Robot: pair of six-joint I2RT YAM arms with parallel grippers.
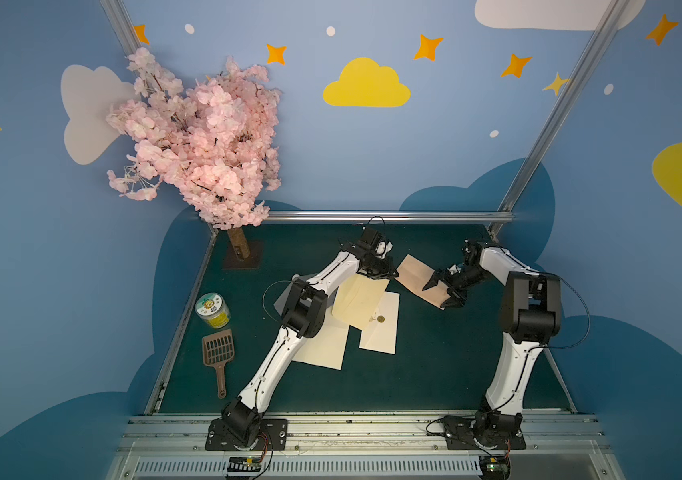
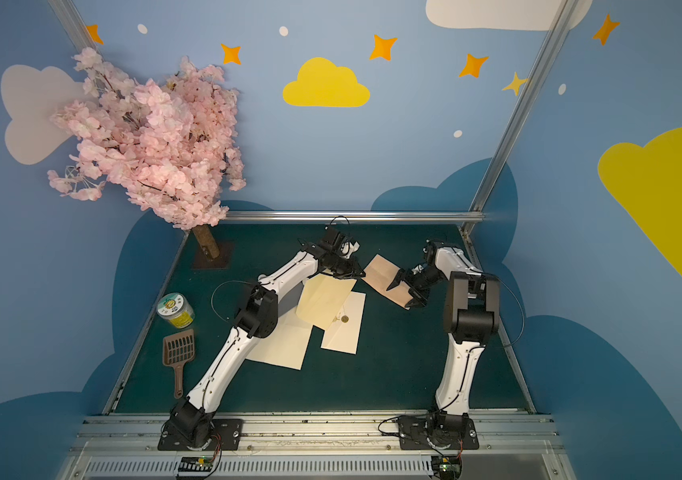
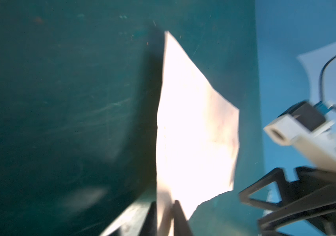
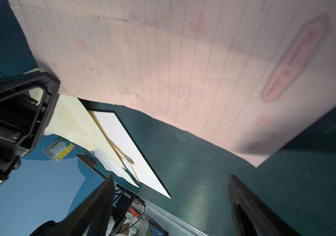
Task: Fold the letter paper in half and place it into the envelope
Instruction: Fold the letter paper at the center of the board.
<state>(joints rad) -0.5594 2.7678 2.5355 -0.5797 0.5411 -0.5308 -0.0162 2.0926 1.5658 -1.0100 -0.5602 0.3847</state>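
Left tool pinches the pink letter paper.
Right tool, spread wide, hovers just above the pink letter paper on the table.

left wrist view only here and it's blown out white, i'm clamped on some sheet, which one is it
Observer: The pink lined letter paper; the left gripper is shut on one end of it.
Operator: ok where's the envelope
Observer: The white envelope with a gold clasp lies flat on the green table, nearer the robot than the letter paper, partly under a cream sheet.
Operator: and the right arm
Observer: The right gripper hangs over the paper's other end, jaws wide open, holding nothing.
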